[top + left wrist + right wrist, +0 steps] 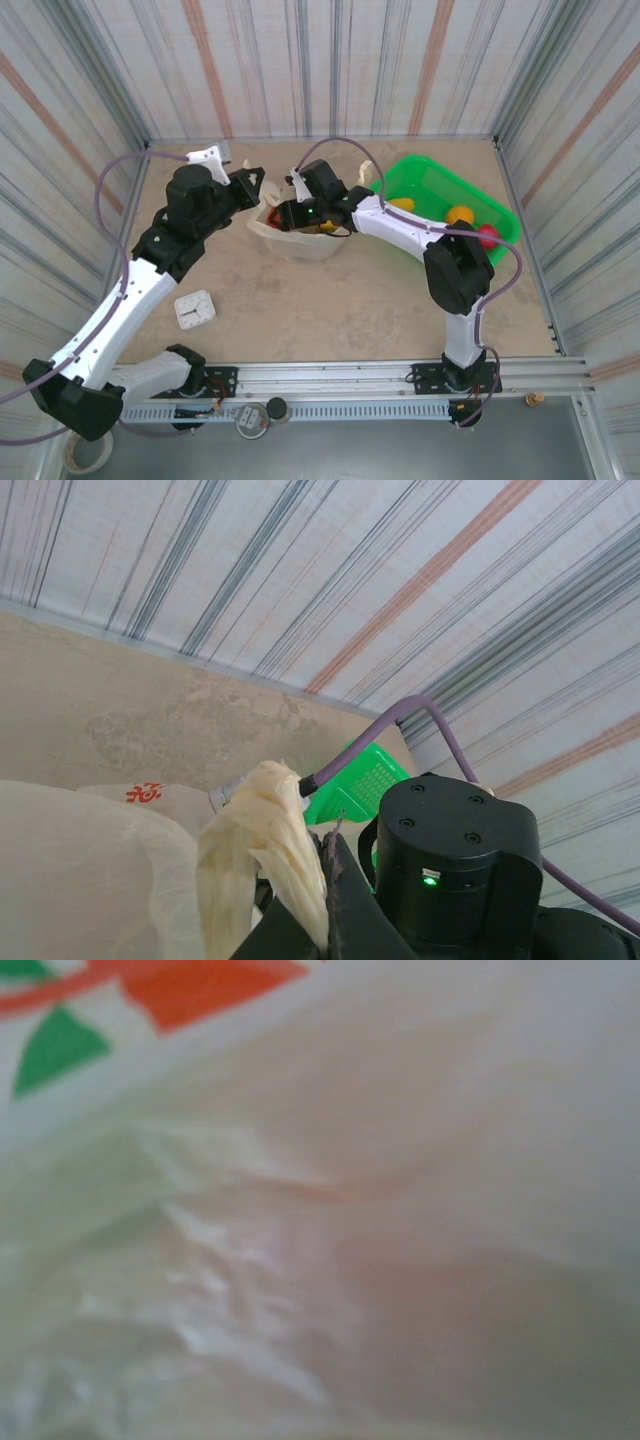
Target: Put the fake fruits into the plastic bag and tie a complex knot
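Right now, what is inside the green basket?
The green basket holds a yellow fruit, an orange one and a red one. The right arm covers its near left corner, so anything there is hidden.

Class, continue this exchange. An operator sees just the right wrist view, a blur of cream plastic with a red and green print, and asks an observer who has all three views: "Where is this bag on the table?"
Observer: The plastic bag sits mid-table between both arms' wrists, just left of a green basket.
Operator: Any fruit outside it?
Observer: Yes, an orange fruit and a red fruit lie in the basket.
Operator: Is the left arm holding anything?
Observer: Its jaws appear to pinch a twisted handle strip, bunched like rope.
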Robot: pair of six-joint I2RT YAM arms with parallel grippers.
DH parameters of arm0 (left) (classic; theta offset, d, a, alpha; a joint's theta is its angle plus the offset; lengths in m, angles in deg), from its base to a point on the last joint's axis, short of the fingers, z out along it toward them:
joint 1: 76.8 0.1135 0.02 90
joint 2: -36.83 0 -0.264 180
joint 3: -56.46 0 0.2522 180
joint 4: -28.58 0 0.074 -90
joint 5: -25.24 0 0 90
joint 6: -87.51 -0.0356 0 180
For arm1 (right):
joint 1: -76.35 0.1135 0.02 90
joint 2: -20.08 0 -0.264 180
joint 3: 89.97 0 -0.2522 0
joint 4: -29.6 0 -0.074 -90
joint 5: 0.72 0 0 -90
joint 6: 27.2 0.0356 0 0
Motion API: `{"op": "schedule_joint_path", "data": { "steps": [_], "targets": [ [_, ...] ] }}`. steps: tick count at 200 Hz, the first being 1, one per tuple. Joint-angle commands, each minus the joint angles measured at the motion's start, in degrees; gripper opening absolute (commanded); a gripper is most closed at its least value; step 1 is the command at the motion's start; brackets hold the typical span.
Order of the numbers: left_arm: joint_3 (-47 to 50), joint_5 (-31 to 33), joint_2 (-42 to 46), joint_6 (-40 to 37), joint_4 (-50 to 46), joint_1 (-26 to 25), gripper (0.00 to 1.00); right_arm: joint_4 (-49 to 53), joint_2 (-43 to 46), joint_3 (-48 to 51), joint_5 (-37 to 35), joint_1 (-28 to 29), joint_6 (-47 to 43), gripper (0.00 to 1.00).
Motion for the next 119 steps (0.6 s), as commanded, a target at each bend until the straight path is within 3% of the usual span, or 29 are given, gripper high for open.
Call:
{"op": "schedule_joint_path", "data": {
  "steps": [1, 40, 94, 119],
  "targets": [
    [0.59, 0.09, 1.07, 0.02, 1.49, 0.37, 0.00, -1.85, -0.64, -2.06, -0.31, 0.83, 2.28, 0.87],
    [0.63, -0.13, 1.04, 0.31, 1.47, 0.79, 0.00, -0.60, 4.14, 0.44, -0.43, 0.08, 0.11, 0.83],
    [0.67, -0.11, 0.72, 0.36, 1.44, 0.84, 0.00, 3.03, 15.94, 3.88, -1.61, -0.86, -4.32, 0.40],
    [0.68, -0.09, 0.56, 0.37, 1.46, 0.82, 0.00, 5.58, 21.57, 3.74, -1.58, -1.58, -5.52, 0.37]
  ]
}}
